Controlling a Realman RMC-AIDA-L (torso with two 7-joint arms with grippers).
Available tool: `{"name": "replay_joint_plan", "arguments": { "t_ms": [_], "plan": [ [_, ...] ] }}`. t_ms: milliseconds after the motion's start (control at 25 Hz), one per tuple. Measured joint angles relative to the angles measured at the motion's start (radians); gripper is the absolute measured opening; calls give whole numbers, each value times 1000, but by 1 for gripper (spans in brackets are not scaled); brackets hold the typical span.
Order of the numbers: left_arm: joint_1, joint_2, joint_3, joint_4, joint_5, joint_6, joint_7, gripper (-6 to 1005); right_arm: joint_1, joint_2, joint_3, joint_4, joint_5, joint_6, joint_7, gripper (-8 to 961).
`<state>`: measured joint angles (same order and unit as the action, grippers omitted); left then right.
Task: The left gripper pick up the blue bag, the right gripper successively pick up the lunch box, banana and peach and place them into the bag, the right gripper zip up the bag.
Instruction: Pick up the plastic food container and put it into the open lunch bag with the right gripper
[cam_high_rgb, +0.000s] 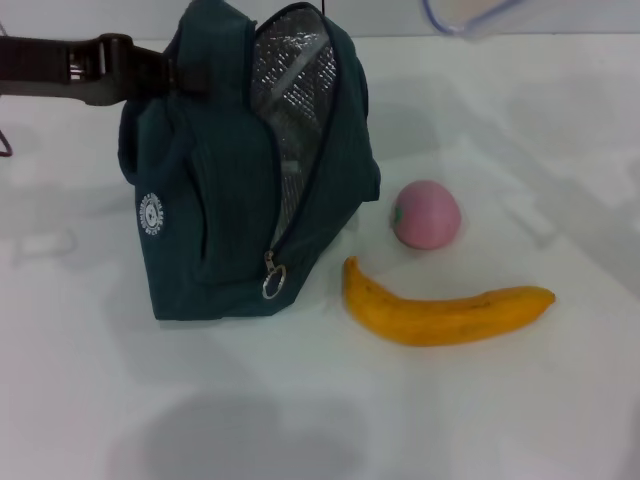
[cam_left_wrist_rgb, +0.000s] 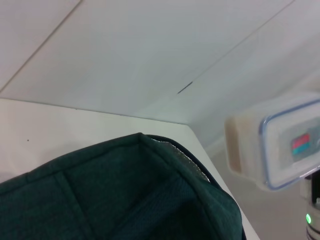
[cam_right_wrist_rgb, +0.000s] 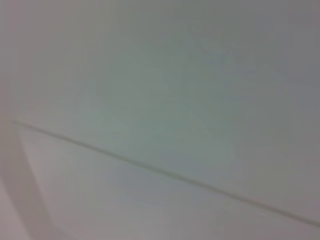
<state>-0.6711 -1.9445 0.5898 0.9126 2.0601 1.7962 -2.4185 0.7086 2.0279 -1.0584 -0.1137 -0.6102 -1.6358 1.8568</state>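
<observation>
- Blue bag (cam_high_rgb: 215, 215) stands upright on the white table (cam_high_rgb: 480, 420), its zipper undone so the silver foil lining (cam_high_rgb: 290, 90) shows through the gaping top.
- Left gripper (cam_high_rgb: 165, 70) reaches in from the head view's left edge and meets the bag at its upper rear corner; its fingertips are buried in the fabric there, so they appear clamped on the bag, though the pads themselves are hidden.
- Behind those fingers the black left arm (cam_high_rgb: 50, 65) runs level out to the frame edge.
- Ring zip pull (cam_high_rgb: 273, 283) hangs low on the bag's front edge, and a small white round logo (cam_high_rgb: 150, 215) sits on the side panel.
- Lunch box (cam_left_wrist_rgb: 277, 145), clear with a blue-rimmed lid and a red-and-teal label, is held in the air beyond the bag's open rim in the left wrist view; in the head view only its lower edge shows at the top of the frame, above and to the right of the bag.
- Right gripper (cam_left_wrist_rgb: 312, 200) shows only as a sliver under the box with a green light on it; I cannot tell how its fingers stand.
- Peach (cam_high_rgb: 426, 214), pink, rests on the table just right of the bag.
- Banana (cam_high_rgb: 445, 310) lies in front of the peach, curved, its near end close to the bag's lower corner but not touching.
- Right wrist view shows only a pale surface with a thin dark line.
</observation>
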Motion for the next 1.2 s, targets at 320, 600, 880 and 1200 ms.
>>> {"name": "replay_joint_plan", "arguments": {
  "t_ms": [320,600,880,1200],
  "plan": [
    [-10,-10,1,0,-2,0,2,38,130,0,-43,10,-1,7,11,96],
    [-16,-25,3,0,-22,0,2,38,186,0,-90,42,-5,19,9,96],
    [-22,-36,4,-6,-26,0,12,38,181,0,-189,40,-6,86,-14,97],
    [-17,-30,3,-48,-42,-2,26,38,139,0,-327,4,-2,165,-29,97]
  ]
}}
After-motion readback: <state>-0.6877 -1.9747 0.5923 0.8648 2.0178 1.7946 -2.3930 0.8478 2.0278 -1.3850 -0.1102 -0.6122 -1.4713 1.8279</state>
